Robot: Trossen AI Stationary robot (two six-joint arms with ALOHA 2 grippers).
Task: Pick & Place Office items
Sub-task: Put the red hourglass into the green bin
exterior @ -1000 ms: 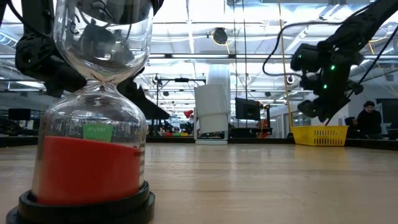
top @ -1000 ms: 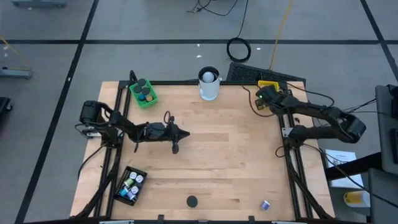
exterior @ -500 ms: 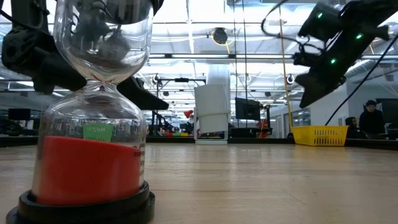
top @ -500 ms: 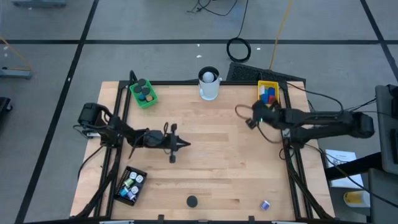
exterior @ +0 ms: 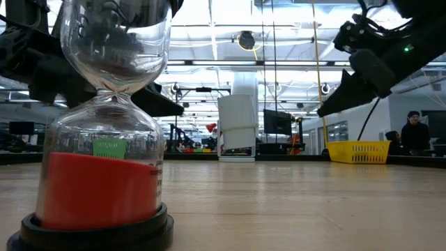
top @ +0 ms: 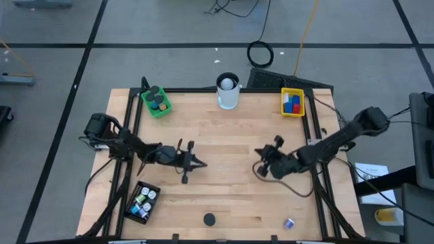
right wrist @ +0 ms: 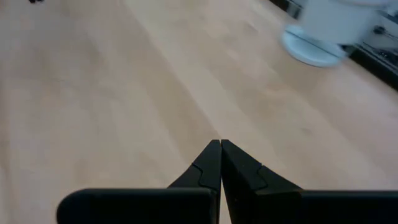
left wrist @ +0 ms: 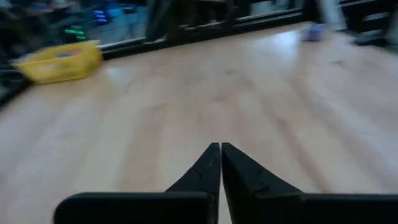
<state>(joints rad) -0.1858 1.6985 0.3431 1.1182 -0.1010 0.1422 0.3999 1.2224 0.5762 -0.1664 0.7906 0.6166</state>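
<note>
My left gripper (top: pixel 201 164) hovers shut over the left-middle of the table, and its fingertips (left wrist: pixel 220 149) meet over bare wood. My right gripper (top: pixel 258 168) hovers shut over the right-middle; in the right wrist view its fingertips (right wrist: pixel 220 145) are together above the boards. Blue and red blocks (top: pixel 292 103) lie in the yellow tray (top: pixel 285 110). Black round caps (top: pixel 157 99) sit in the green tray (top: pixel 165 109). Small white-and-blue pieces (top: pixel 142 200) fill the black tray (top: pixel 150 187). An hourglass with red sand (exterior: pixel 104 143), a black disc from above (top: pixel 209 219), stands near the near edge. One white-and-blue piece (top: pixel 289 223) lies loose at the near right.
A tall white cup (top: pixel 228 91) stands at the far edge, also showing in the right wrist view (right wrist: pixel 329 28). A black frame (top: pixel 317 176) runs along the table's sides. Bare wood lies between the two grippers. A person (exterior: pixel 417 132) sits in the room behind.
My right gripper has left the yellow tray at the far right corner and swung toward the table's near edge and middle; the blocks in the tray now show uncovered. My left gripper has drifted slightly toward the near edge.
</note>
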